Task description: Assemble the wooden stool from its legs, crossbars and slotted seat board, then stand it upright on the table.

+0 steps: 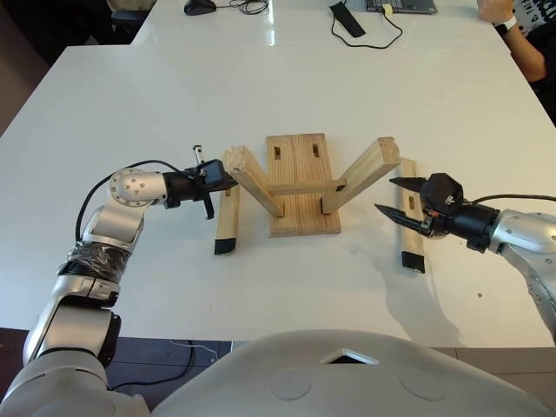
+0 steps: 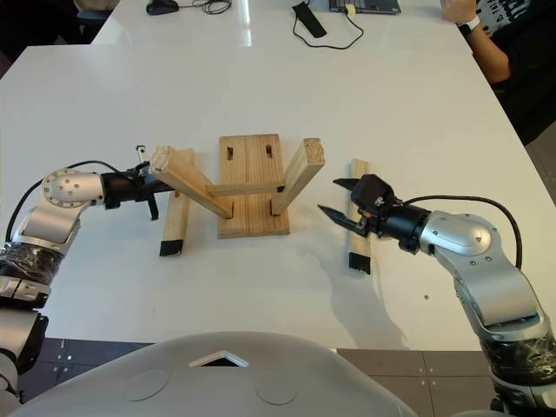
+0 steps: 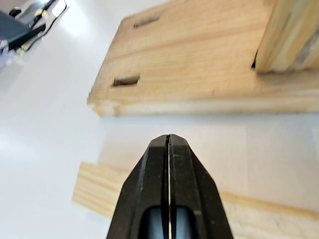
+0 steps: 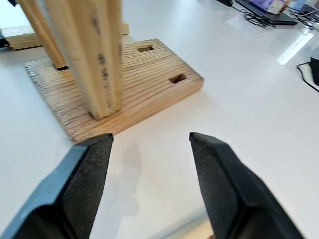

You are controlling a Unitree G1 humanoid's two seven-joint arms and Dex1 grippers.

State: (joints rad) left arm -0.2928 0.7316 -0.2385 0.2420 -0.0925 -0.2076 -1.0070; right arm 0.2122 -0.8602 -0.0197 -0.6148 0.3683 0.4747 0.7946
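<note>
The slotted seat board lies flat at the table's middle. Two legs stand in its near slots and lean outward, the left leg and the right leg, joined by a crossbar. One loose wooden piece lies left of the board and another lies to its right. My left gripper is shut on nothing, its tips by the left leg's upper end, over the left loose piece. My right gripper is open, just right of the right leg and above the right loose piece.
A mouse, black cables and a laptop edge lie along the table's far side. A person's arm rests at the far right corner. Bare white tabletop stretches between the board and the near edge.
</note>
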